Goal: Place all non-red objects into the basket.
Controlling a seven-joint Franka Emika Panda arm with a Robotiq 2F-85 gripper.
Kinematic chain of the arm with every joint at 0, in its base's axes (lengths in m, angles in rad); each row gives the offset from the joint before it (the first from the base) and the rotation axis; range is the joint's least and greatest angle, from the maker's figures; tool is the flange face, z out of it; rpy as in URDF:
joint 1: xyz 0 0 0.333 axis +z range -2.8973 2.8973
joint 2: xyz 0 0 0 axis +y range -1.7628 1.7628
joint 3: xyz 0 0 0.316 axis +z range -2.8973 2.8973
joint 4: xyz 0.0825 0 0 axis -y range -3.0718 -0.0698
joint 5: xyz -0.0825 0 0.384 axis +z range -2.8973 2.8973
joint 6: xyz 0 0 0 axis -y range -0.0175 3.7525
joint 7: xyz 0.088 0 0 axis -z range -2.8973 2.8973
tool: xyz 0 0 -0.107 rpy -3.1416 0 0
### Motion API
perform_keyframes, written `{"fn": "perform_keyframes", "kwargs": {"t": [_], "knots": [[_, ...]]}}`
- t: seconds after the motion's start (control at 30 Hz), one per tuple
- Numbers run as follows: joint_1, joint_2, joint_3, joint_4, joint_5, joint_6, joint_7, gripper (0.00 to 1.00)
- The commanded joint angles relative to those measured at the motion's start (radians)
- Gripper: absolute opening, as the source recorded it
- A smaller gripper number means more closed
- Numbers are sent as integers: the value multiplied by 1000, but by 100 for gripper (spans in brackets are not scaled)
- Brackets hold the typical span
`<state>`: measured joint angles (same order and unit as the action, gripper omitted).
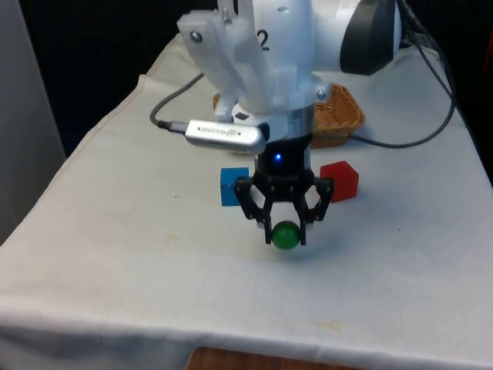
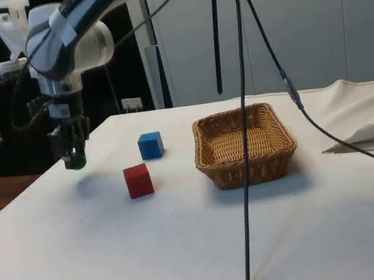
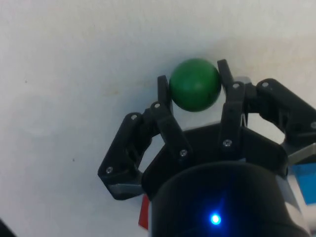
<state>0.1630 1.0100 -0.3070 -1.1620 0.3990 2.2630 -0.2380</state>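
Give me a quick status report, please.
Gripper shut on green ball, lifted off cloth. Wicker basket open. Blue cube still out.

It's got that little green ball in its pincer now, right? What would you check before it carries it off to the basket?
1. Grip: the pincer is shut on the green ball, one finger on each side in the wrist view. Ok.
2. Ball off the cloth: the side view shows it lifted. Ok.
3. Wicker basket upright, open, with room inside. Ok.
4. Path: the blue cube and red cube lie between ball and basket; the ball looks higher than them. Probably ok.
5. Dangling black cable near the basket: clearance cannot tell.
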Motion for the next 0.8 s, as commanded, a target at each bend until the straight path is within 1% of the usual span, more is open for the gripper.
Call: {"fn": "perform_keyframes", "kwargs": {"t": [0.0, 0.03, 0.07, 0.2, 0.23, 0.27, 0.43, 0.5, 0.53, 0.57, 0.6, 0.63, 0.77], "knots": [[0, 0, 0, 0, 0, 0, 0, 0], [4, -23, -5, -17, -1, -8, -4, 0], [5, -38, -9, -26, -2, -17, -7, 0], [9, -73, -15, -52, -3, -31, -14, 0], [7, -67, -14, -46, -1, -36, -13, 0], [11, -89, -19, -64, -4, -41, -17, 0], [16, -131, -25, -97, -8, -61, -26, 0], [17, -156, -28, -118, -9, -69, -33, 0], [17, -156, -28, -118, -9, -69, -33, 0], [14, -154, -26, -113, -6, -77, -35, 0], [19, -173, -31, -132, -10, -75, -38, 0], [21, -182, -32, -140, -10, -78, -41, 0], [23, -223, -36, -180, -13, -85, -56, 0]]}}
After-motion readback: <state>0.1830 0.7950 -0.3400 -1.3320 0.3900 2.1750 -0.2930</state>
